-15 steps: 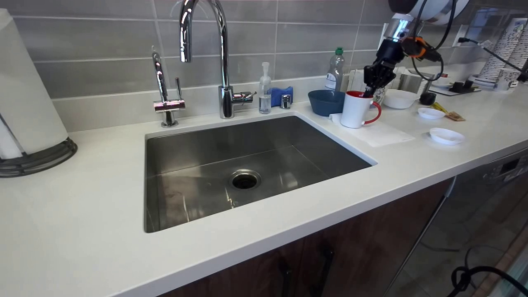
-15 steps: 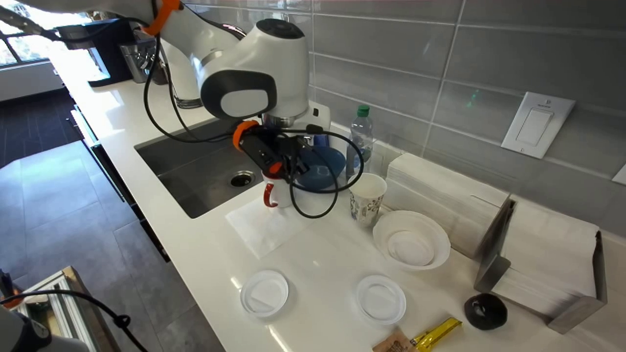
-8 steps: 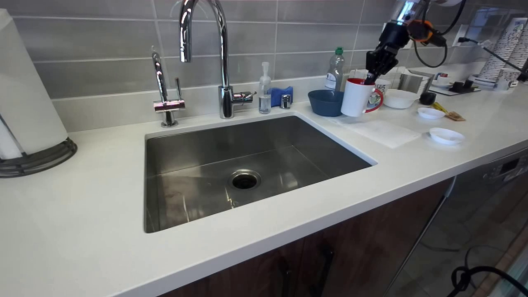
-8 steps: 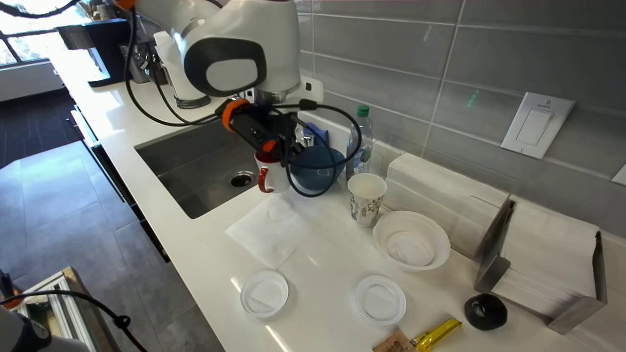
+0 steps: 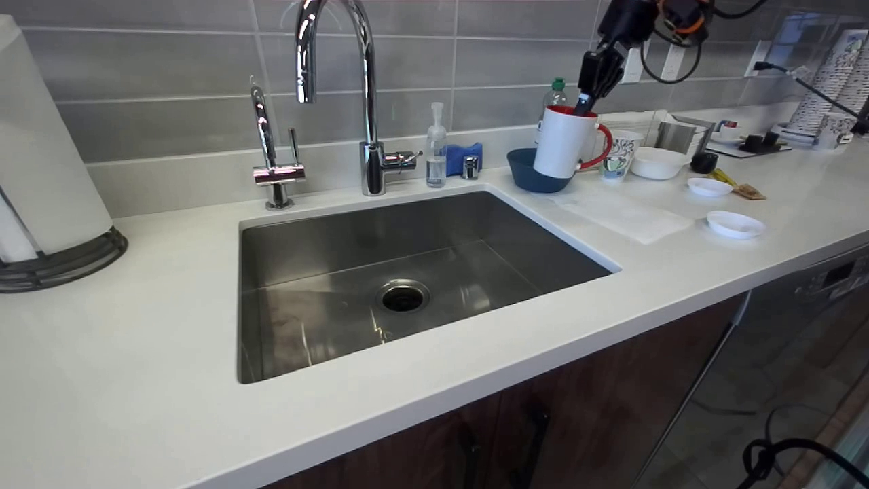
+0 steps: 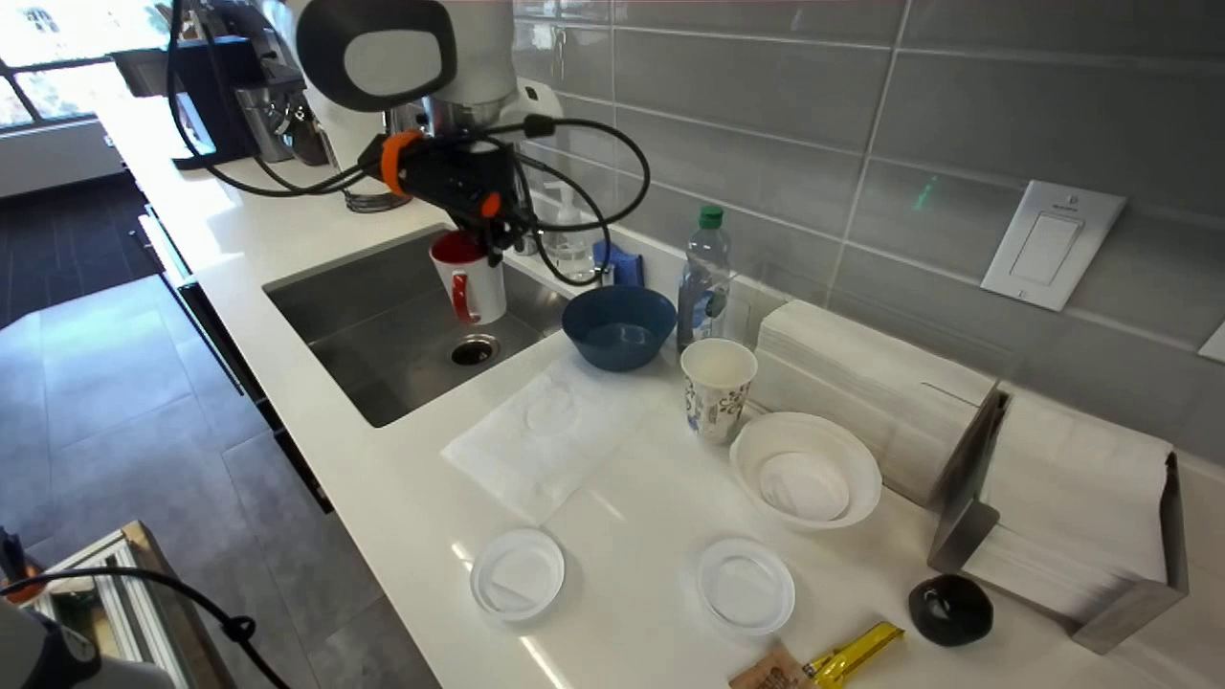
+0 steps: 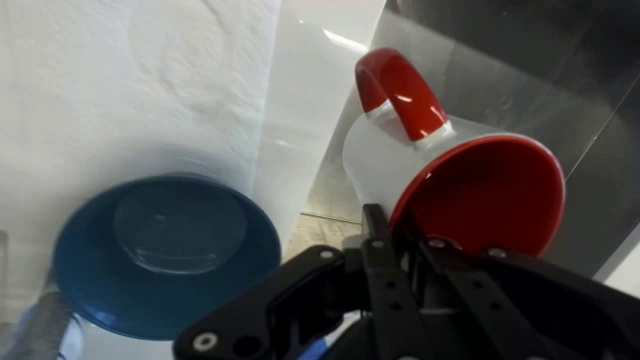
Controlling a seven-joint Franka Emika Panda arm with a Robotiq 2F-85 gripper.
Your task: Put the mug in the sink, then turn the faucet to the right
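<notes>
The white mug (image 7: 382,165) with the red handle and red inside is up in the air, tipped a bit, and the gripper (image 7: 391,227) has it pinched by the rim, one finger inside and one outside. From the wrist view it's mostly over the steel sink (image 7: 500,75), right by the edge of the counter (image 7: 310,75), handle poking that way; can't really tell how high up it is. In an exterior view it blocks part of the blue bowl (image 5: 519,170), but that's sitting just beside the sink, with a green-capped bottle (image 6: 706,273) right next to it. The faucet (image 5: 368,102), the tall chrome gooseneck, stands at the back of the sink between a shorter thin tap (image 5: 278,174) and a clear pump bottle (image 5: 436,149). There's a flat white paper sheet (image 6: 536,450) near the bowl, then a patterned paper cup (image 6: 718,388), a white bowl (image 6: 806,469) just beside it, and two shallow white dishes (image 6: 518,574) set apart from each other. A paper towel roll (image 5: 47,149) stands on the opposite side of the sink.
</notes>
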